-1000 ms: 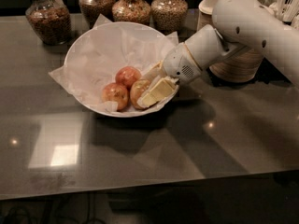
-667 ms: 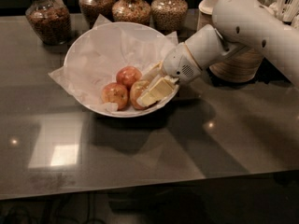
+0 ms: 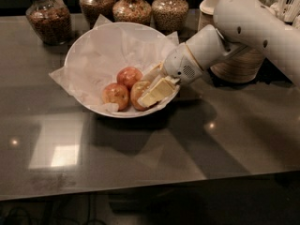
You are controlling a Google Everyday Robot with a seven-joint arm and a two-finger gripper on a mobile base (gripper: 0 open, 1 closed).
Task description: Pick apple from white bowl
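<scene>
The white bowl (image 3: 76, 49), lined with crinkled white paper, stands on the dark table. Three apples lie in its near right part. The apple (image 3: 139, 93), yellowish-orange and the largest, is the rightmost; its right side is hidden by a cream finger. Two smaller, redder apples (image 3: 130, 76) (image 3: 116, 95) lie to its left. My gripper (image 3: 149, 85) reaches into the bowl from the right over the rim and is shut on the apple, with one finger (image 3: 157, 92) in front of it and one behind. The apple still rests in the bowl.
Several glass jars of dry food (image 3: 48, 18) (image 3: 133, 7) stand behind the bowl along the table's far edge. A stack of tan-sided disposable bowls (image 3: 240, 65) stands at the right, behind my white arm (image 3: 243, 27). The grey table top (image 3: 187, 149) runs toward the near edge.
</scene>
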